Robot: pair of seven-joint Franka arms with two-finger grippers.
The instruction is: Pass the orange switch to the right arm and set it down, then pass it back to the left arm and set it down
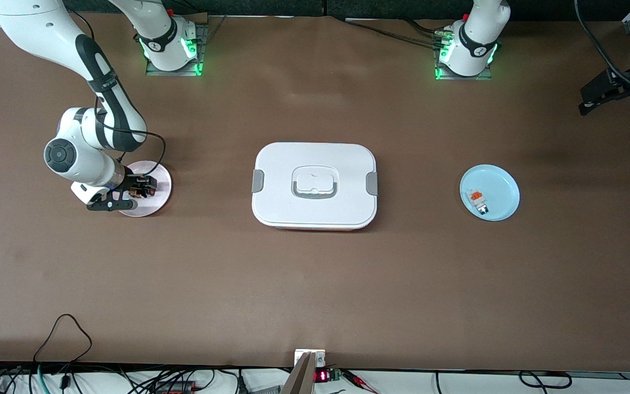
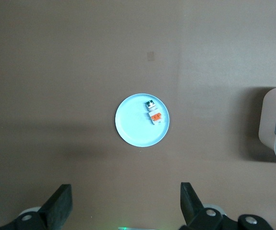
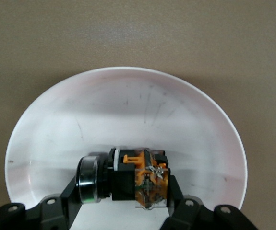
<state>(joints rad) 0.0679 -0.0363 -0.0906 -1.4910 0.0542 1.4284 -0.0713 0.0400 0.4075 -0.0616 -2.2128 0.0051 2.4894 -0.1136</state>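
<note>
On pink plate (image 1: 157, 189), right gripper (image 3: 123, 194) jaws round orange switch (image 3: 128, 176), box (image 1: 315, 185) well apart.

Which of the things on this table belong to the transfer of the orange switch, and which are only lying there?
Part of the job:
- orange switch, on the pink plate
- right gripper, down on that plate, fingers around the switch
- left gripper, open, waiting above the blue plate
- box, between both plates, to be avoided

Only lying about:
- white-and-grey part with orange-red top, on the blue plate

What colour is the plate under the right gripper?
Pale pink plate, clearest in the right wrist view.
</note>
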